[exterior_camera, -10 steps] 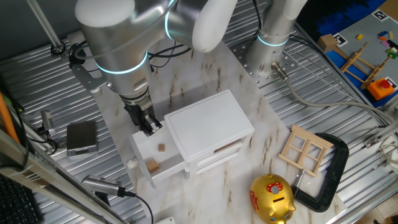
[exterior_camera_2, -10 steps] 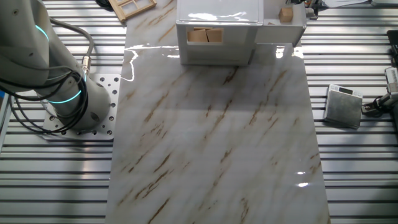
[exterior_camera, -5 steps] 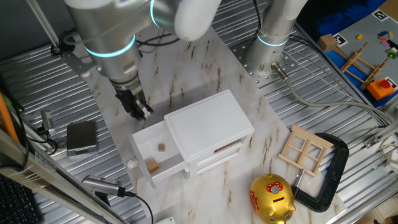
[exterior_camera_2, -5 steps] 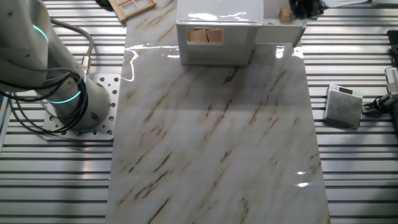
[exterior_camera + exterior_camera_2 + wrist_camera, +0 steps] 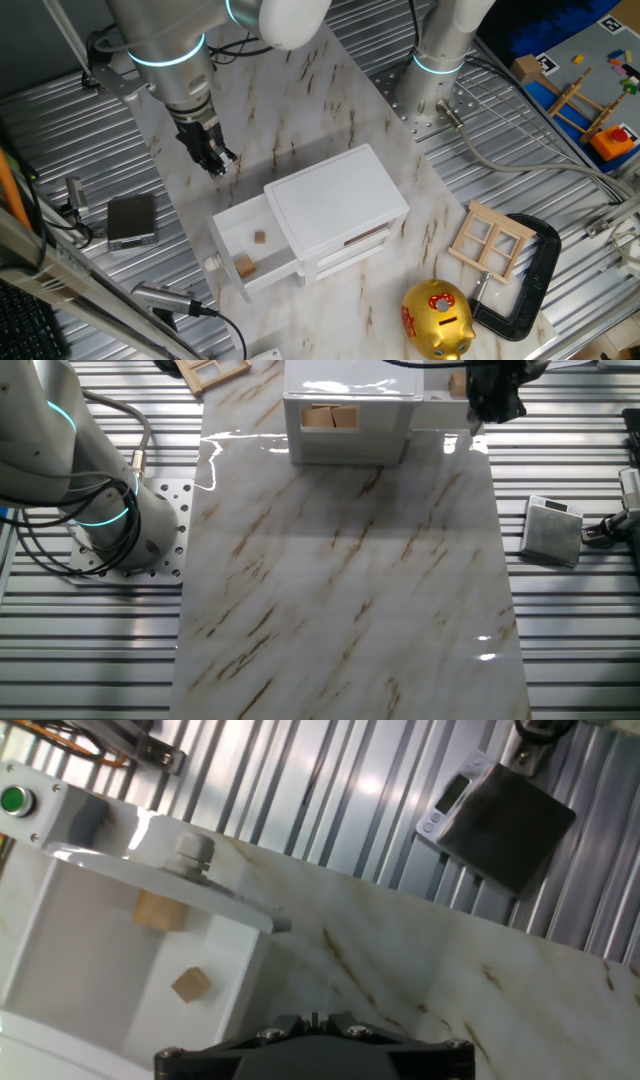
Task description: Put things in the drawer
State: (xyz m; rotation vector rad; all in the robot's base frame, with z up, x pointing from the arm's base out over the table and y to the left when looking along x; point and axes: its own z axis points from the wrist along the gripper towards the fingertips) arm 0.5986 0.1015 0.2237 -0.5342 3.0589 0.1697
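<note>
The gripper [image 5: 214,163] hangs above the marbled surface [image 5: 330,110], off to the side of the open drawer [image 5: 240,250] and clear of it. Its dark fingers [image 5: 207,150] point downward and look drawn close together with nothing between them, so the gripper [image 5: 312,1042] is clenched shut on nothing.

Just beyond the gripper, the top drawer stands pulled out from the white cabinet [image 5: 335,205]. Two small wooden cubes [image 5: 259,238] lie inside on its white floor, apart from each other: one near the middle, the other closer to the drawer front with its round knob [image 5: 211,263]. The hand view shows the same pair of cubes [image 5: 190,984] in the drawer [image 5: 90,960].

Farther out, a grey scale [image 5: 131,220] sits on the ribbed metal beside the surface. On the far side of the cabinet lie a pale wooden window frame [image 5: 490,240], a black clamp [image 5: 530,275] and a gold piggy bank [image 5: 437,318].
</note>
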